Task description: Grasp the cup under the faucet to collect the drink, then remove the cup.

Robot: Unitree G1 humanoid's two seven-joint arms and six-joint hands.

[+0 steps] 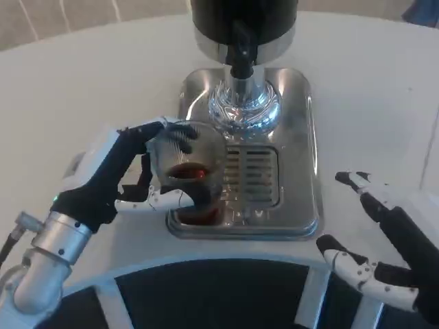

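Note:
A clear plastic cup (193, 171) with a little dark red drink in its bottom stands over the left side of the dispenser's steel drip tray (295, 205). My left hand (127, 175) grips it from the left, fingers wrapped round its wall. The black faucet (241, 51) hangs from the dispenser body up and to the right of the cup, so the cup is left of the spout. At the lower right my right hand (374, 236) hovers beside the tray, fingers spread and holding nothing.
The dispenser's chrome pillar (243, 103) rises from the back of the tray, with a slotted grille (250, 175) in front of it. A white table (82, 89) lies all round. A dark curved edge (206, 288) runs along the near side.

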